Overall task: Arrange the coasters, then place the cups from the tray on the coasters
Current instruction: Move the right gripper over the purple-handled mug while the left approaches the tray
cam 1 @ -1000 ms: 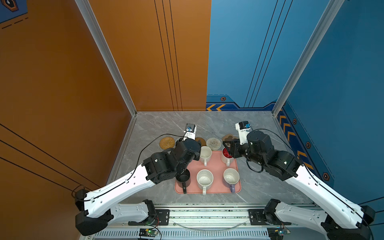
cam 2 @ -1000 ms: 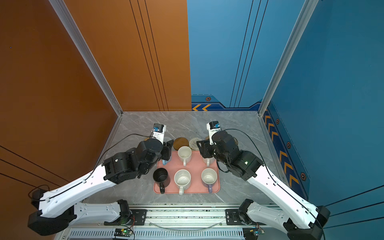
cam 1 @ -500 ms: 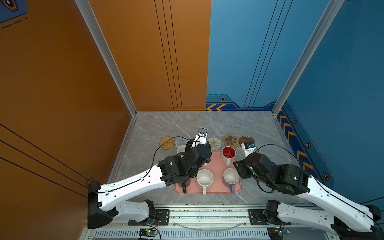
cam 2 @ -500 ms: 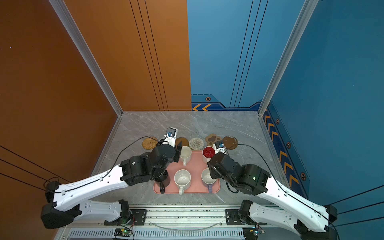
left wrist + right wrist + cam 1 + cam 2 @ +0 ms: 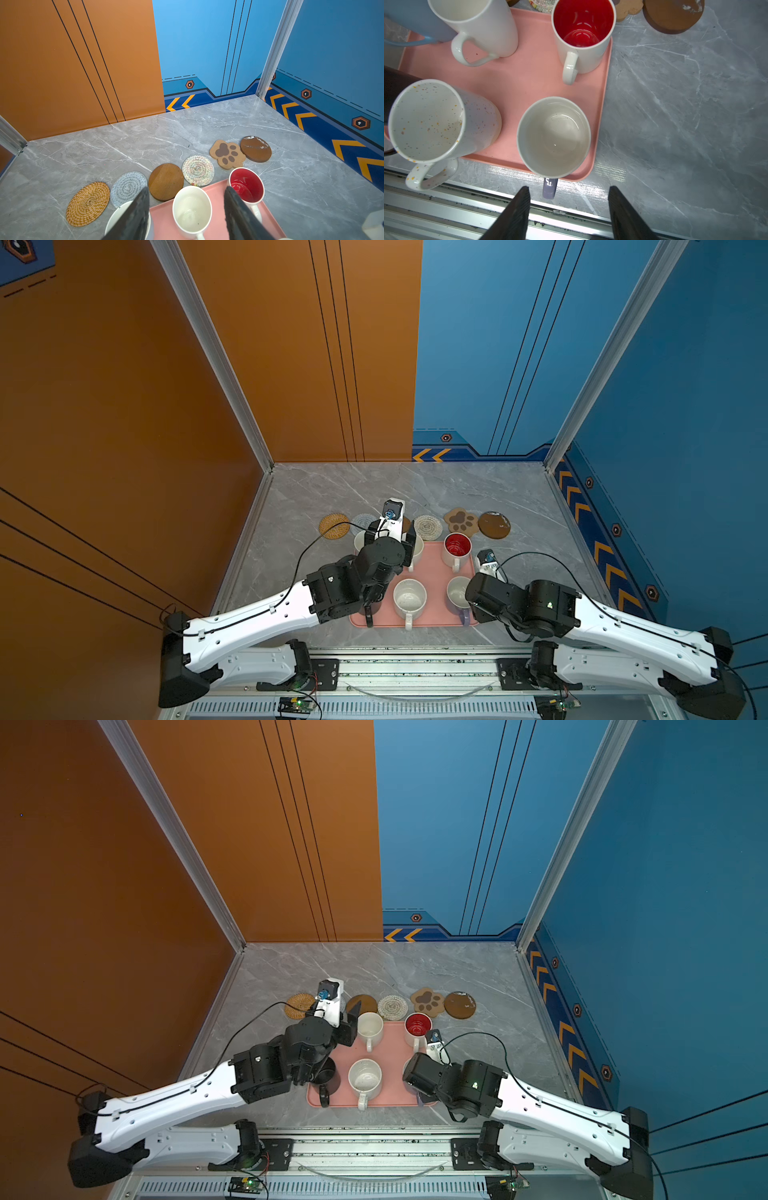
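- Left gripper (image 5: 186, 188): fingers (image 5: 135, 214) released, spread wide, grasping nothing, above the tray's far-left part.
- On the grey marble worktop (image 5: 187, 133), in a row just beyond the tray: orange rattan round coaster (image 5: 88, 203), grey woven round coaster (image 5: 128, 188), brown wooden round coaster (image 5: 165, 181), beige woven round coaster (image 5: 198, 170), tan paw-print coaster (image 5: 227, 153), dark brown round coaster (image 5: 256, 148).
- Pink rectangular tray (image 5: 519, 83) holds all six cups. Far row: light blue mug (image 5: 415, 20), plain white mug (image 5: 477, 27), white mug with red inside (image 5: 583, 25). Near row: black mug (image 5: 330, 1077), speckled white mug (image 5: 425, 120), lavender mug (image 5: 553, 137).
- Right gripper (image 5: 569, 187): fingers (image 5: 512, 216) released, apart, grasping nothing, over the tray's near edge beside the lavender mug's handle.
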`<move>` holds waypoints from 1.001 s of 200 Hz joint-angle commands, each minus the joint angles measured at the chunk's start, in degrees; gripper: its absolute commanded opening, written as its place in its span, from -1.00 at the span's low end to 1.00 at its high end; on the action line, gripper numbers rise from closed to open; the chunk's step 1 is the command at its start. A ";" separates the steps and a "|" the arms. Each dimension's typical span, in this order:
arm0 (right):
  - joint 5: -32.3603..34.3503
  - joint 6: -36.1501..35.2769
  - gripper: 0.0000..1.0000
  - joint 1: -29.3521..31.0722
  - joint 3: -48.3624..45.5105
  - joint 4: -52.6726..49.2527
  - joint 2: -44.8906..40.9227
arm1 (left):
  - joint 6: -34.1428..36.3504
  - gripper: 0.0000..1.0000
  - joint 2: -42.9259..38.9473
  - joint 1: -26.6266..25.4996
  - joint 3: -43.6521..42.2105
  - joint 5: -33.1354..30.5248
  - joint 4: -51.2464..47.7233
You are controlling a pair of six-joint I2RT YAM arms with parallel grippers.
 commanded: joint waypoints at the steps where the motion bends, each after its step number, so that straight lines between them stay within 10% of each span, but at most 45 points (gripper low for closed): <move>1: -1.74 3.99 0.19 0.31 -3.44 -1.46 -0.02 | 0.40 0.20 -0.18 -0.53 -0.53 -0.79 0.96; 200: -9.55 3.45 0.01 0.44 -9.93 12.21 9.31 | -2.36 0.22 1.12 1.29 -0.53 0.29 -0.21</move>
